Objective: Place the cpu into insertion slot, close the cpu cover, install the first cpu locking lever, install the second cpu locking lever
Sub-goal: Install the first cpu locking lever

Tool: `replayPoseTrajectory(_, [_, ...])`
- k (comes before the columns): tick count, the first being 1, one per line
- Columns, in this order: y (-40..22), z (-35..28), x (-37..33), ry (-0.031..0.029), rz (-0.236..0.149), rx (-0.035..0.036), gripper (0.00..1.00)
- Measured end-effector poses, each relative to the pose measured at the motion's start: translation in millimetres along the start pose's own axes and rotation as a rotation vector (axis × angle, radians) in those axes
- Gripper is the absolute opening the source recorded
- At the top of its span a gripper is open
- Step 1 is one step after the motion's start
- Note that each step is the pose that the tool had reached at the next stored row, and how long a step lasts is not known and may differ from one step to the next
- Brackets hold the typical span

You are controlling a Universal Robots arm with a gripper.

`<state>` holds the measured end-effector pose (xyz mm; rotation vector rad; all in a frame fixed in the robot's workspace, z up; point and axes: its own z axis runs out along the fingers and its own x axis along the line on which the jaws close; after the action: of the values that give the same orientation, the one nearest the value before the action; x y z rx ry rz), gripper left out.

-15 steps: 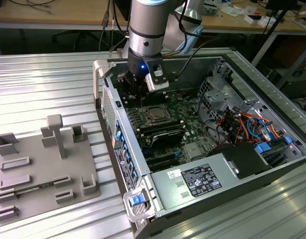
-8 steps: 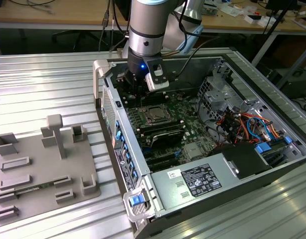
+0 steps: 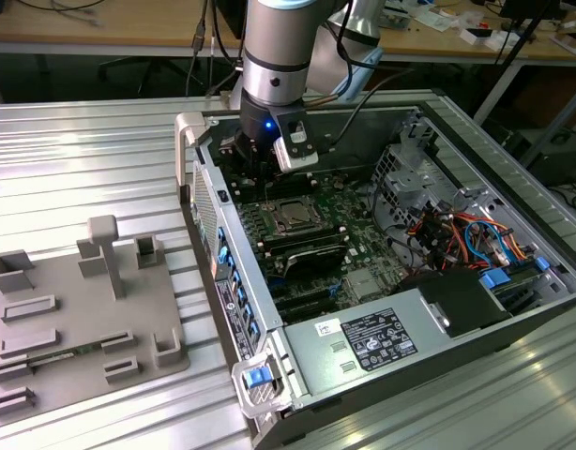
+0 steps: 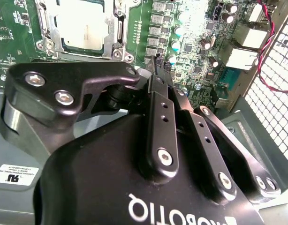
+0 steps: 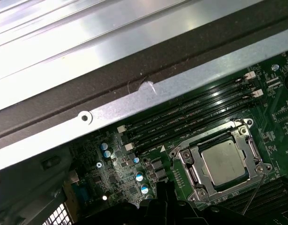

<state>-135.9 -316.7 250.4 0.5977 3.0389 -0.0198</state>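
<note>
Closest up was the gripper, its black body and linkages taking up most of the second wrist view. Its two fingers were pressed together at the tips with nothing pinched between them, so it was fully closed and had hold of nothing.

Container-wise, the open computer case sat on the ribbed metal table. Inside it were the green motherboard, a grey power supply at the near end, and a bundle of orange and blue cables over on the exterior view's right. A grey fixture tray with raised slots lay on the table at the exterior view's left, well apart from the case.

The cpu was already sitting in the insertion slot, silvery face up. The cpu cover lay flat, framing it. Long black memory slots ran between the socket and the case wall. A thin wire-like lever slanted past one corner of the socket, and whether it was latched couldn't be made out.

As for the claw, it hung over the board near the socket but off to one side, not touching the cpu or the cover. In the exterior view it hung toward the far corner of the case, on that view's left, with the socket just beyond it toward the middle of the board.
</note>
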Motion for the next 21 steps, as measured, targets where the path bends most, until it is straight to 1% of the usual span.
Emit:
replayPoseTrajectory(2, [0.0, 0.0, 0.0, 0.0000, -0.018, -0.0008, 0.11])
replayPoseTrajectory(5, [0.0, -0.7, 0.0, -0.0002, -0.070, -0.0031, 0.11])
replayPoseTrajectory(6, [0.0, -2.0, -0.1, -0.0002, -0.082, -0.0039, 0.11])
replayPoseTrajectory(9, [0.1, -8.4, -0.6, 0.0001, -0.104, -0.0056, 0.11])
replayPoseTrajectory(11, [0.2, -10.3, -0.9, 0.0008, -0.129, -0.0078, 0.11])
replayPoseTrajectory(15, [0.6, -10.7, -1.2, 0.0028, -0.190, -0.0104, 0.11])
replayPoseTrajectory(17, [2.0, -10.8, -1.0, 0.0032, -0.199, -0.0108, 0.11])
replayPoseTrajectory(18, [9.8, -10.8, 2.0, 0.0034, -0.249, -0.0131, 0.11])
replayPoseTrajectory(19, [14.7, -10.5, 3.0, 0.0033, -0.295, -0.0153, 0.11])
replayPoseTrajectory(20, [16.9, -10.4, 0.5, 0.0032, -0.304, -0.0156, 0.11])
replayPoseTrajectory(21, [17.8, -10.3, -0.8, 0.0033, -0.307, -0.0158, 0.11])
